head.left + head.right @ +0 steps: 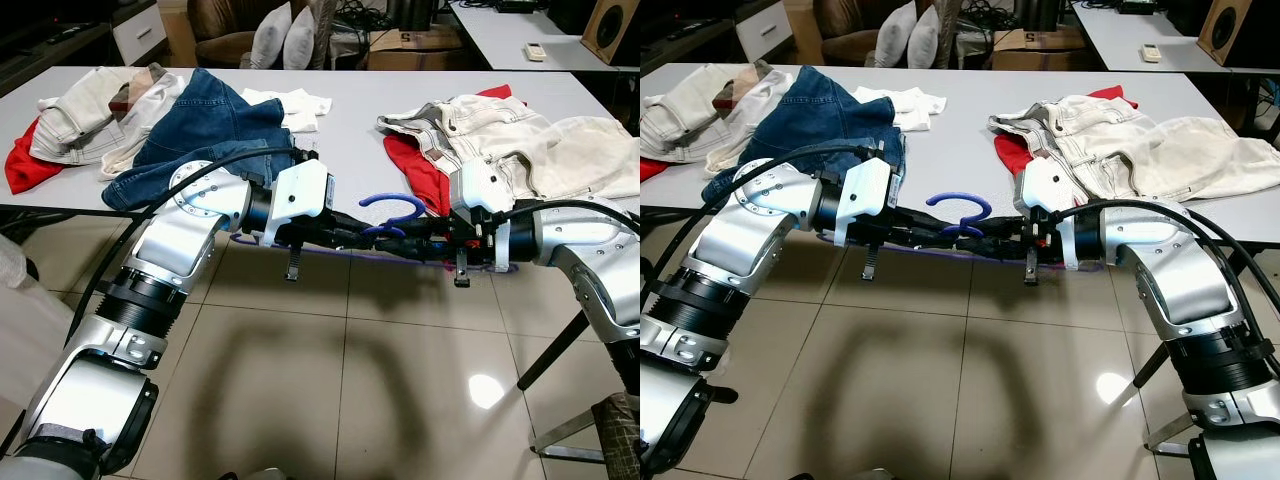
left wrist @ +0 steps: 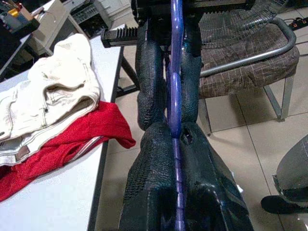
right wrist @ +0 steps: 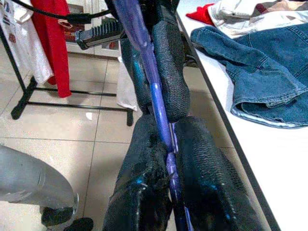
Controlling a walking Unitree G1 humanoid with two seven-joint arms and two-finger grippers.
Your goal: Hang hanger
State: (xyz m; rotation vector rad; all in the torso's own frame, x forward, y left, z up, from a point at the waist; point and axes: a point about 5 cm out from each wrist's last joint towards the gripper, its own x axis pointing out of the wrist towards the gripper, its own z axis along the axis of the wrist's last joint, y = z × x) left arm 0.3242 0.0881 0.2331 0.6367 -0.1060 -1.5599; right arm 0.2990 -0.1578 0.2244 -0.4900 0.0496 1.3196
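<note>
Two grippers have the thin blue-purple plastic hanger (image 1: 392, 222) between them: your left gripper (image 1: 352, 236) is clenched on its bar from the left and your right gripper (image 1: 418, 240) is clenched on it from the right, fingertips nearly meeting under the curved hook, which stands up between them. You are holding it in the air just in front of the near edge of the white tabletop (image 1: 350, 140), over the tiled floor (image 1: 330, 380). In both wrist views the slim bar runs straight down the gap between textured black fingers (image 2: 154, 96), gripped edge-on. Judge it as light and fairly stiff but narrow and smooth, so it may twist or slide lengthwise in a pinch; one gripper near the hook's base would probably steady it best and leave the hook free for a rail. A dark clothes rack with a red garment (image 3: 54, 43) stands beyond in the right wrist view, a likely place to hang it. Behind the hanger, a blue denim jacket (image 1: 205, 125) lies left on the tabletop and cream jeans (image 1: 520, 145) over a red cloth (image 1: 412, 165) lie right; keep the hook clear of them as you turn.
</note>
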